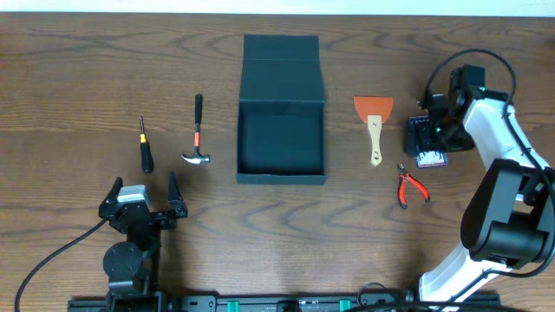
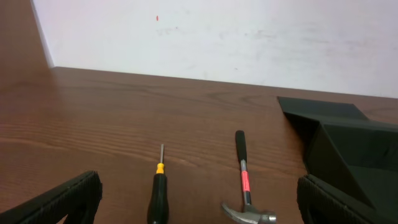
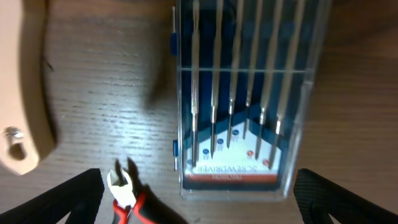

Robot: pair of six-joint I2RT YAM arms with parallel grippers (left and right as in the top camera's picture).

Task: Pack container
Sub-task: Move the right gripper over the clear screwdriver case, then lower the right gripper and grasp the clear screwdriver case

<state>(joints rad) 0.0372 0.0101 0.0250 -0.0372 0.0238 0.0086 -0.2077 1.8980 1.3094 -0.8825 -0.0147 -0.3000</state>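
A dark wooden table carries five loose tools. Toward its left lies a small screwdriver with a black handle and yellow collar, tip pointing toward the far edge. Just to its right is a claw hammer with a black grip, a red band on the shaft and its steel head toward the near edge. Toward the right lies a scraper with an orange blade and pale wooden handle. Further right is a clear blue case of slim precision screwdrivers, perhaps six, with red-handled cutters just in front of it. A white wall stands behind
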